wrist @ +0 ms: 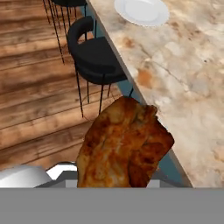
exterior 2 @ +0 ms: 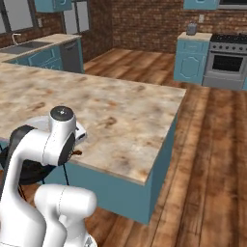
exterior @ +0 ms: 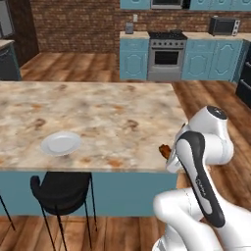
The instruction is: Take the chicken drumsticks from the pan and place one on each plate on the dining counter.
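One white plate point(exterior: 61, 143) lies on the one big stone bench point(exterior: 112, 112). One chicken drumstick point(wrist: 124, 144) is in view. Two black stools stand beside the bench. One stove point(exterior: 166, 55).

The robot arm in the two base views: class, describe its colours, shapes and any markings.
The arm has glossy white, rounded, tube-like links with bulging joints. A long black panel with small pale lettering runs along one link. A round dark grey cap with a pale centre dot tops a joint. No loose cables show.

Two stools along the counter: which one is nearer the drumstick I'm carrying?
The black stool just below the plate, its curved backrest in full sight. The other stool stands farther left, beyond it from the drumstick.
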